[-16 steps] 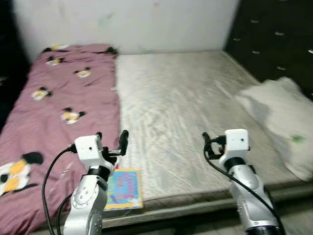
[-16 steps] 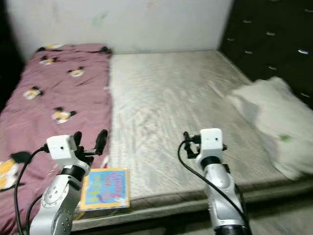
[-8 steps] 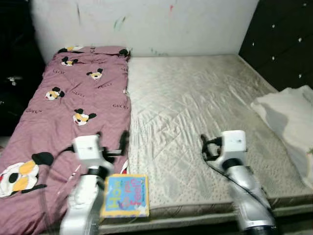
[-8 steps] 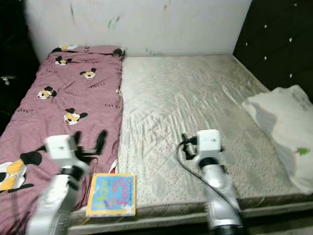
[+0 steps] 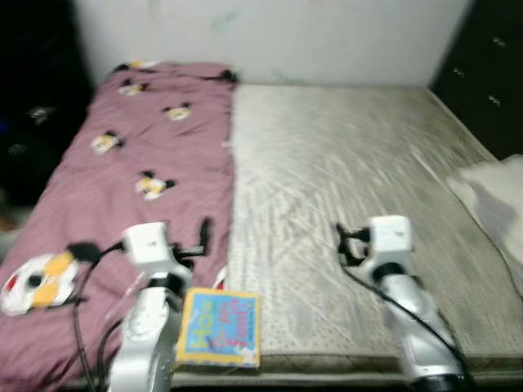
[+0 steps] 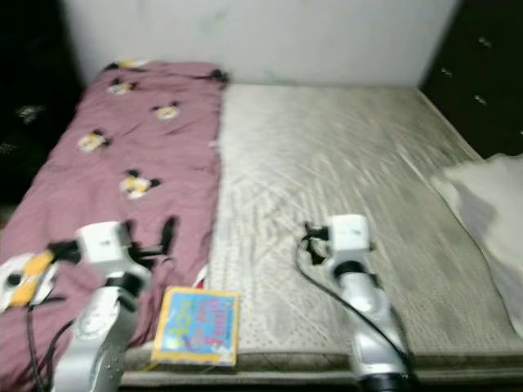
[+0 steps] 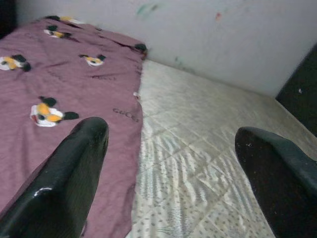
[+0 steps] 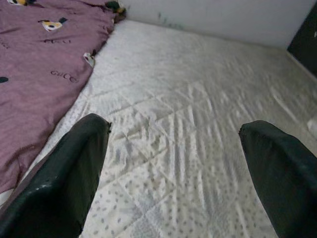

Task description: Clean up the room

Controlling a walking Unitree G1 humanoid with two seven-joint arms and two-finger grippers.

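The mattress (image 5: 343, 196) has a pale quilted cloth cover with a faint sheen and stitched diamond seams. Beside it lies a matt mauve cloth blanket (image 5: 139, 163), soft and lightly creased. The book (image 5: 219, 328) has a smooth, colourful printed cover. The left end effector (image 7: 173, 183) has glossy black plastic fingers (image 7: 69, 183); those of the right end effector (image 8: 173, 173) look duller. Both arms are silvery with white plastic housings. The pillow (image 6: 490, 212) is white cloth.

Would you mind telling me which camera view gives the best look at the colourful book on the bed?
The left eye view: the book lies whole and flat at the mattress's near edge, beside the left arm. The right eye view shows the same book, also whole and about the same size. Both wrist views look past it, over the purple blanket and mattress.
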